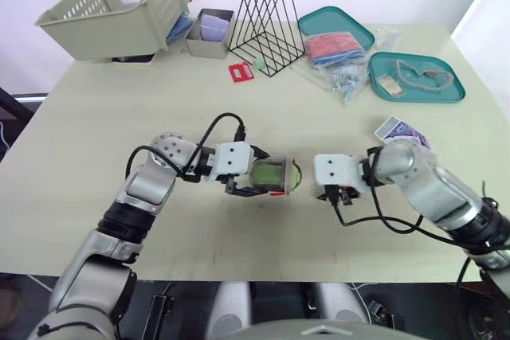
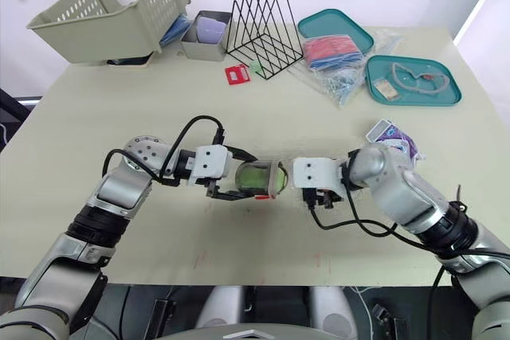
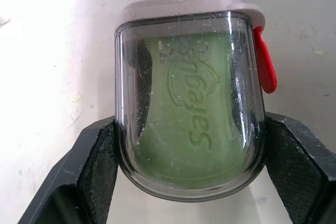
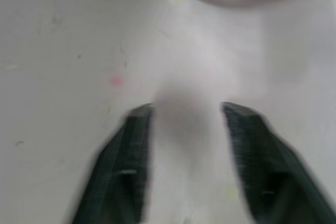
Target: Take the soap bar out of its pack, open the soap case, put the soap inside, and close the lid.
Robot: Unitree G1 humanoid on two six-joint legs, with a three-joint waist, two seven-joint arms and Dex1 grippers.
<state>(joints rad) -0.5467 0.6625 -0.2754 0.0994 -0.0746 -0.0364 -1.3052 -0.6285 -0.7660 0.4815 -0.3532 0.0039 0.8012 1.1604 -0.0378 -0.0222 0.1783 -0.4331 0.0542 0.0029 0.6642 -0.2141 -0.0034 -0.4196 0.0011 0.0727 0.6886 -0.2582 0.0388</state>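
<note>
We find the table [image 1: 96,157] carrying the work at its near middle. The left gripper [image 3: 191,148] is clamped across the soap case [image 1: 275,174], one finger on each side wall, with the case held tilted just off the tabletop. The right gripper [image 4: 186,145] sits just right of the case, fingers apart and holding nothing. The soap pack [image 1: 401,130] lies further right, apart from the case. The green soap [image 3: 184,124] rests inside the clear case, which is not yet closed. A red latch [image 3: 264,66] sits on the case's near side. We judge closing to be the step in hand. The left grip should hold firm while the right presses evenly beside the latch, and the rim should then be checked for gaps.
</note>
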